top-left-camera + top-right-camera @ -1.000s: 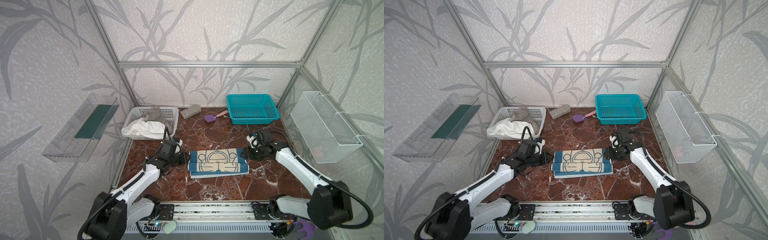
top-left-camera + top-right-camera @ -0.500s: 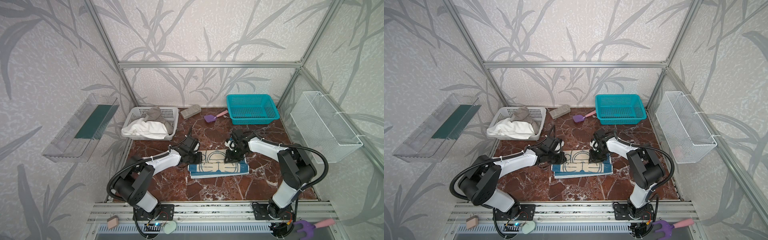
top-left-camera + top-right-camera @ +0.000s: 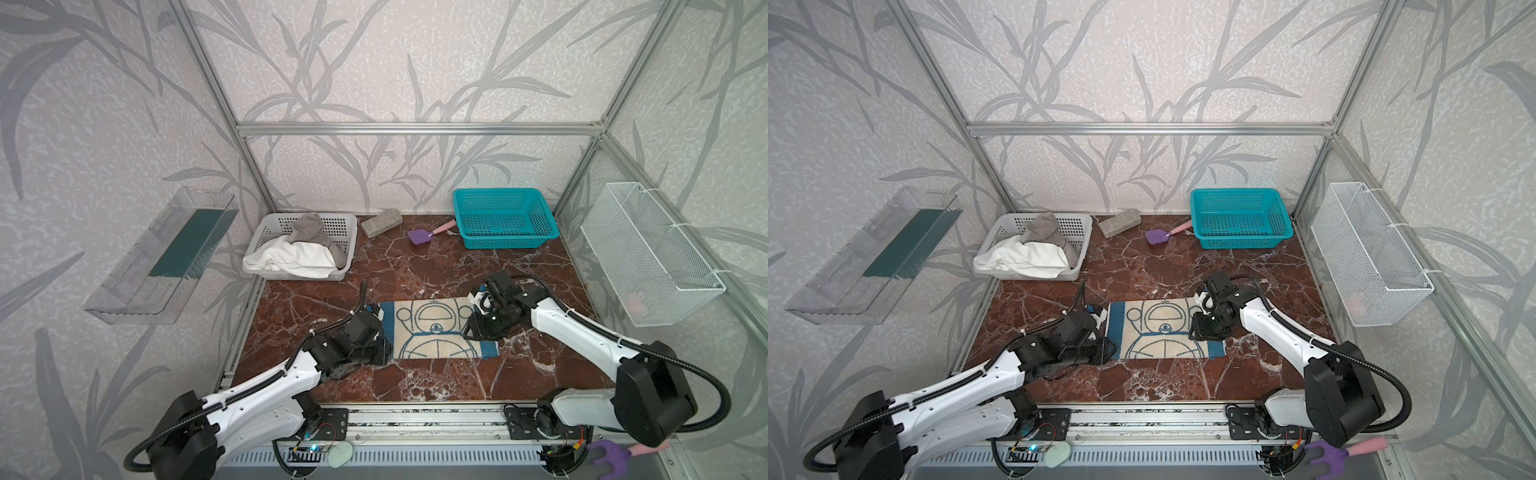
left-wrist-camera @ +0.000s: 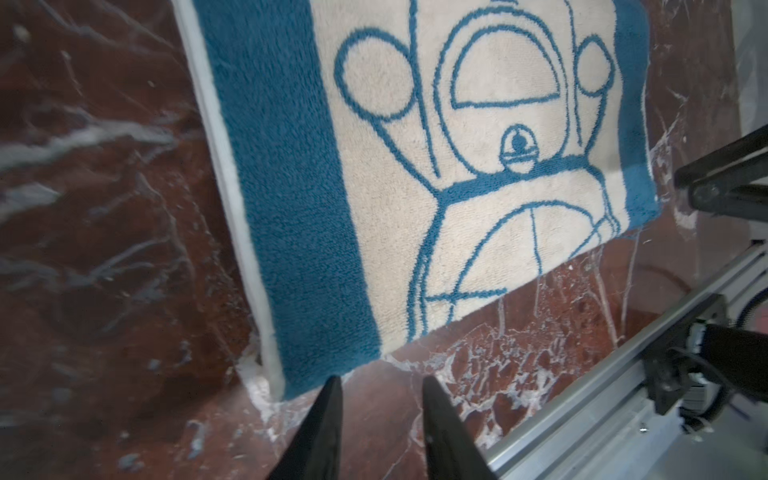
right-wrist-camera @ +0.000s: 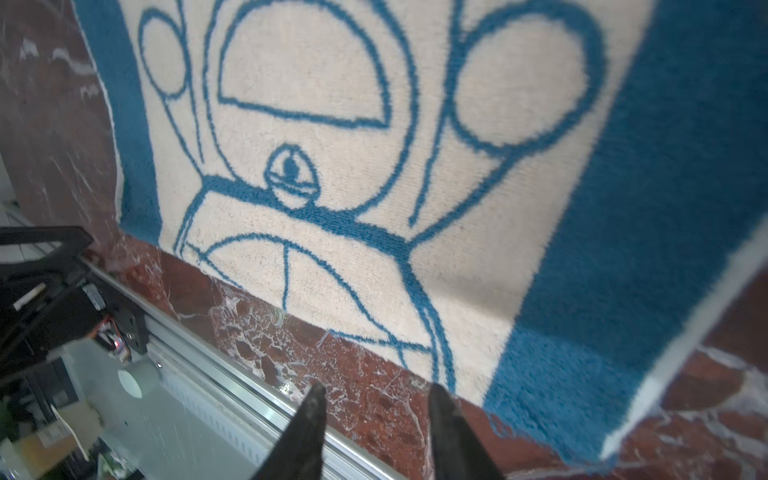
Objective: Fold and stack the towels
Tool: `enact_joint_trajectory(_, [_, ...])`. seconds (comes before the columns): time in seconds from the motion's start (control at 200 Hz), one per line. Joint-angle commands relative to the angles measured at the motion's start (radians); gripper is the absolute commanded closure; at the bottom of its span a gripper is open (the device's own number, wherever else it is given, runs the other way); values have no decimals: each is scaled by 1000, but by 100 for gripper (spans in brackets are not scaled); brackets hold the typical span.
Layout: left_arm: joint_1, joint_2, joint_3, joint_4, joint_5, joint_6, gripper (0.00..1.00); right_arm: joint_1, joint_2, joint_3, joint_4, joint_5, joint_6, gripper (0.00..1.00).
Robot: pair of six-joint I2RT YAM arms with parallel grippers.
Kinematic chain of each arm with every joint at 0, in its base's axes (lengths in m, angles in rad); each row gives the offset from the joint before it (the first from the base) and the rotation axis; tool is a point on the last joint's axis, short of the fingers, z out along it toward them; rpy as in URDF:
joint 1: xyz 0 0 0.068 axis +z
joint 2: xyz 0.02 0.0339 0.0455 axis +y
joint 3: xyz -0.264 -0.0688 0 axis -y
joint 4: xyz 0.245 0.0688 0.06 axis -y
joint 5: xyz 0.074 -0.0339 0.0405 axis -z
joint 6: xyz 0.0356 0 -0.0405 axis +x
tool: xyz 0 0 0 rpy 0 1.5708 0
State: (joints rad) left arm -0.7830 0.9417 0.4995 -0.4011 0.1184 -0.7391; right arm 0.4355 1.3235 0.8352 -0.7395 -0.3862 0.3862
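My left hand (image 4: 381,379) and right hand (image 5: 377,387) sit half-open, empty. The mid-frame cartoon towel (image 3: 432,332) looks limp; I'd pinch its lower corners.

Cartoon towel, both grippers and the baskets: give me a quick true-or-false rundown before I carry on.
1. The cartoon towel lies flat on the marble table. True.
2. The left gripper is clamped on the towel's corner. False: its jaws stand apart beside that corner, with only marble between them.
3. The white towel and the grey towel are heaped in the pale basket. True.
4. A folded towel sits in the teal basket. False: no towel is in it.
5. The right gripper holds nothing. True: its jaws are apart at the towel's near edge.
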Motion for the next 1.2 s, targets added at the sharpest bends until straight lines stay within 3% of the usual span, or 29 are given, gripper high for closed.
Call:
enact_joint_trajectory(0.0, [42,-3,-11,-68,-14,-82,53,-85,-52,-40,-104,74,32,49])
enact_joint_trajectory(0.12, [94,50,-29,-7,104,-138,49,-195,-127,-114,-106,74,46,47])
enact_joint_trajectory(0.245, [119,84,-41,64,142,-165,48,-204,-174,-163,-40,116,71,45])
enact_joint_trajectory(0.545, [157,132,-19,76,179,-121,56,-204,-31,-156,31,81,27,48])
enact_joint_trajectory(0.675, [125,169,84,-5,126,-21,60,-226,-20,-139,116,72,21,31])
enact_joint_trajectory(0.83, [22,354,265,-6,89,59,61,-274,85,-62,117,14,-39,28])
enact_joint_trajectory(1.06, [-94,758,592,64,192,98,66,-285,292,6,162,-24,-85,29])
enact_joint_trajectory(1.195, [-111,830,636,63,186,74,68,-285,331,-8,203,-93,-71,31])
